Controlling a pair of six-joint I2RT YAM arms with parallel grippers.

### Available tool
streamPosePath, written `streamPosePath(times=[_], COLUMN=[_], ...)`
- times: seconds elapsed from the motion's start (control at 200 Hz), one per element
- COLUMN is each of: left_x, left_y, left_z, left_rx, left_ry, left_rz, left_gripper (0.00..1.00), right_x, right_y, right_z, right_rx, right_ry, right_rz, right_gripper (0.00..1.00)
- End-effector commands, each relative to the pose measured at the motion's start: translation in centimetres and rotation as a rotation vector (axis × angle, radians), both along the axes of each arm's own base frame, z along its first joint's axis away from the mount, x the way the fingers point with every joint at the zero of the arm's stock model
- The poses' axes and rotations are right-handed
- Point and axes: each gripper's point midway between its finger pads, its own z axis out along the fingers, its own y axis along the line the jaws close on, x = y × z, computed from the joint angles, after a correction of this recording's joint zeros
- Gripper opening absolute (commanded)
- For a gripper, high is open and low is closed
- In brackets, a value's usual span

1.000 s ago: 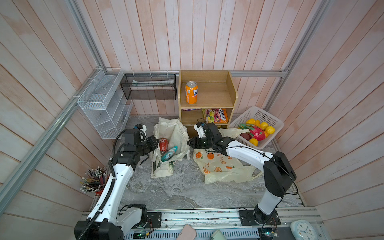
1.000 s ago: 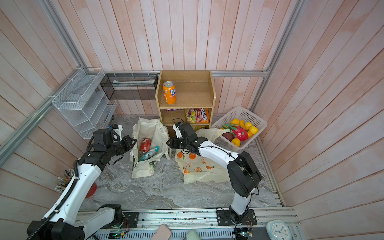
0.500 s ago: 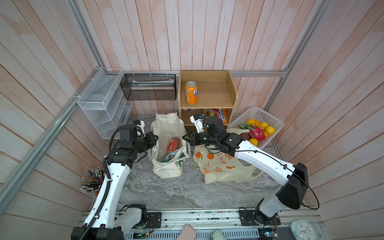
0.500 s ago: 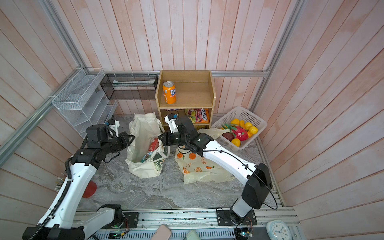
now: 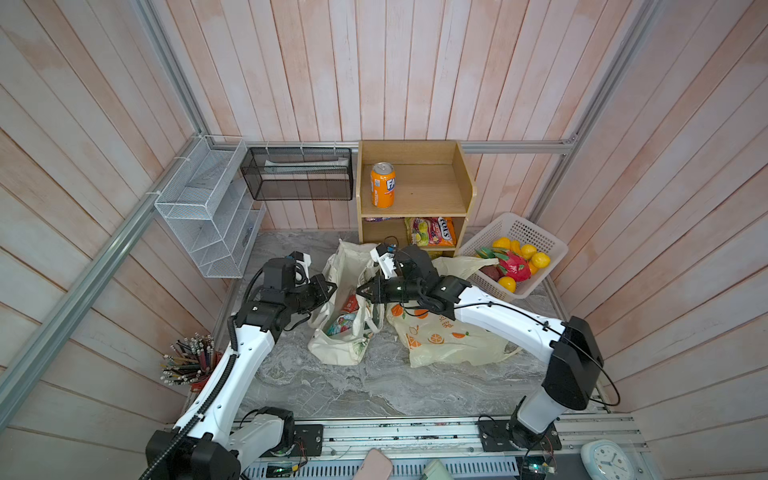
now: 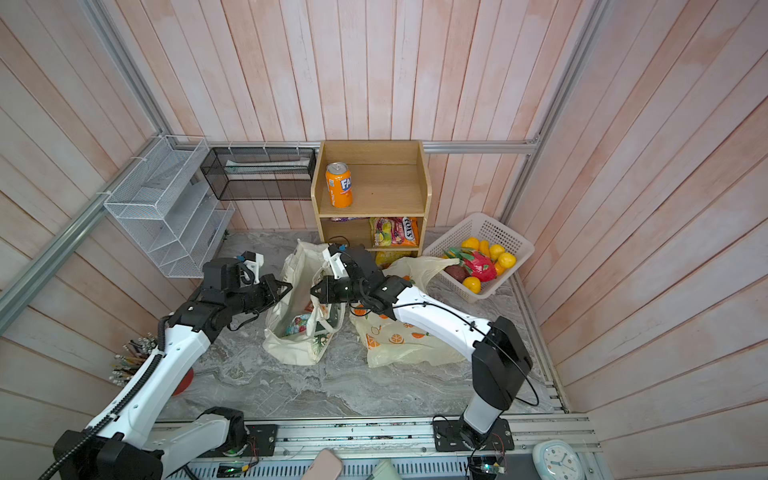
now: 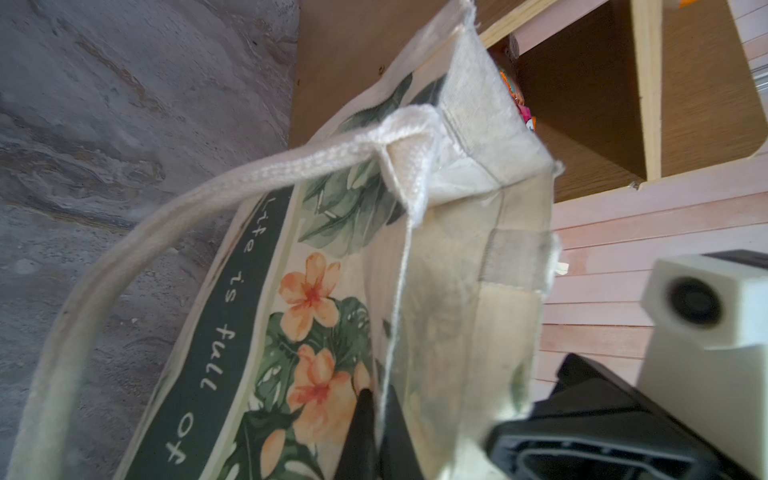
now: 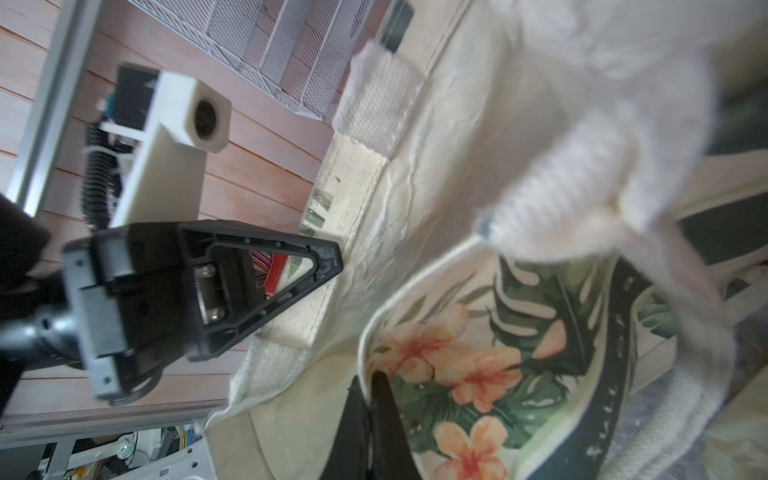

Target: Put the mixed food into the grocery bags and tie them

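— What sits on your worktop?
— In a top view, my grey marbled worktop [image 5: 353, 386] carries a cream tote [image 5: 336, 353] at centre frame, with an orange-printed plastic bag [image 5: 449, 345] just right of it.
— And higher up?
— A wooden shelf unit [image 5: 465, 183] at upper centre, and a white basket [image 5: 528, 232] to its right.

Red can [image 5: 351, 303] sits mostly hidden inside the canvas tote [image 5: 334, 353]; the tote's handle [image 8: 569, 174] is blurred close-up.
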Motion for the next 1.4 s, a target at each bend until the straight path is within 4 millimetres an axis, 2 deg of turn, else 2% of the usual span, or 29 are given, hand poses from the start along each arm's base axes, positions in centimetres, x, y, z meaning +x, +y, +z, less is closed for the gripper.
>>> streamPosePath(times=[0.0,0.255,0.29,0.37,0.435,0.555,0.68,0.775,0.865,1.06,1.195,1.325,1.395], left_x=[1.6,1.9,1.9,1.7,1.5,0.9,-0.4,-1.7,-3.2,-6.5,-8.7,-10.4,-10.7], left_y=[-1.1,1.1,1.4,2.3,3.3,4.8,4.9,3.7,1.6,-3.1,-5.9,-8.4,-9.0], left_z=[4.2,4.9,4.9,5.3,5.8,7.0,8.7,9.9,10.7,10.5,8.7,5.4,3.8], left_rx=[-0.040,0.105,0.117,0.146,0.177,0.228,0.249,0.233,0.228,0.257,0.355,0.490,0.558], left_ry=[-0.165,-0.195,-0.195,-0.205,-0.218,-0.246,-0.295,-0.339,-0.373,-0.387,-0.359,-0.298,-0.273], left_rz=[-0.027,0.022,0.030,0.050,0.073,0.104,0.088,0.029,-0.053,-0.264,-0.389,-0.510,-0.531], left_gripper=[0.00,0.01,0.11,0.47,0.64,0.75,0.77,0.77,0.77,0.77,0.76,0.76,0.75], right_x=[-1.2,-0.9,-0.8,-0.6,-0.2,0.3,0.3,0.3,0.5,0.6,0.9,1.1,1.2], right_y=[2.0,-0.4,-0.8,-1.9,-2.9,-4.5,-5.3,-5.4,-5.5,-5.6,-5.9,-6.1,-6.1], right_z=[3.1,5.4,5.4,5.5,5.6,5.7,6.2,6.4,6.4,5.6,5.5,5.6,5.6], right_rx=[0.097,0.091,0.088,0.090,0.098,0.115,0.134,0.137,0.138,0.128,0.129,0.131,0.130], right_ry=[-0.044,-0.116,-0.123,-0.132,-0.131,-0.128,-0.130,-0.138,-0.137,-0.129,-0.127,-0.130,-0.132], right_rz=[0.096,0.003,-0.014,-0.057,-0.087,-0.130,-0.137,-0.136,-0.138,-0.141,-0.151,-0.160,-0.163], right_gripper=[0.00,0.00,0.00,0.00,0.00,0.00,0.00,0.00,0.00,0.00,0.00,0.00,0.00])
